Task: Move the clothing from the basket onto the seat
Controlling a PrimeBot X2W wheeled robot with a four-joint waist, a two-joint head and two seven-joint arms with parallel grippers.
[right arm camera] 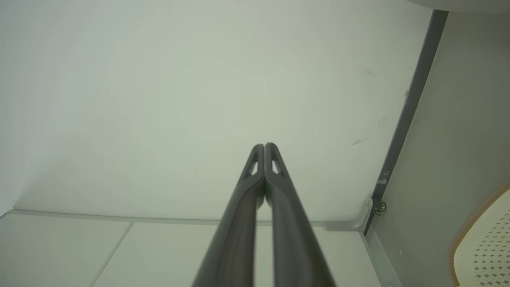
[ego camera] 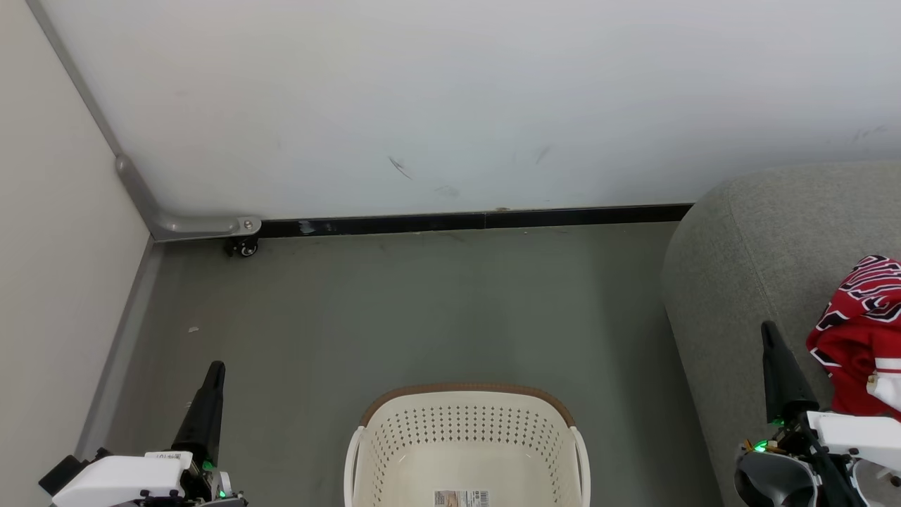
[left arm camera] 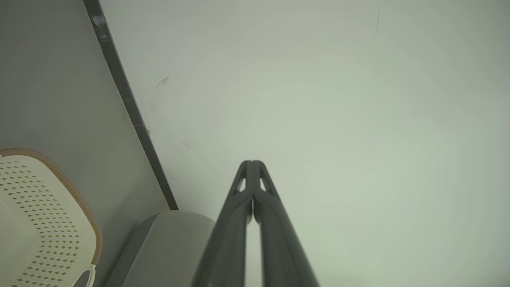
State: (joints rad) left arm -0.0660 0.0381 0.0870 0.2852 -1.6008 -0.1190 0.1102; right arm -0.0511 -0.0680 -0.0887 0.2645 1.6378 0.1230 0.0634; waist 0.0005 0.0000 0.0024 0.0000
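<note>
The cream-white perforated plastic laundry basket (ego camera: pixel 464 422), rounded-rectangular with a brown rim band, stands on the dull grey floor (ego camera: pixel 422 303) at the bottom middle of the head view. The part of its inside that shows is bare plastic with a small printed label (ego camera: pixel 461 498) on the bottom. The clothing (ego camera: pixel 855 331), a bunched red heap with white trim and black-white lettering, lies on the large grey woven-fabric seat (ego camera: pixel 746 253) at the right edge, well apart from the basket. The right end effector (ego camera: pixel 767 327) rises at the lower right over the seat, just beside the heap's left edge. Its two long dark fingers are pressed together with nothing between them, as the right wrist view (right arm camera: pixel 264 146) also shows against the pale wall (ego camera: pixel 450 105). The left end effector (ego camera: pixel 215 367) stands at the lower left above the floor, to the left of the basket. Its fingers are likewise closed tip to tip and empty in the left wrist view (left arm camera: pixel 252 163), where the basket's rim (left arm camera: pixel 75 191) and a rounded corner of the seat (left arm camera: pixel 171 243) appear low on the left. A black baseboard (ego camera: pixel 479 220) runs along the foot of the wall, with a small caster wheel (ego camera: pixel 243 248) at its left end.
</note>
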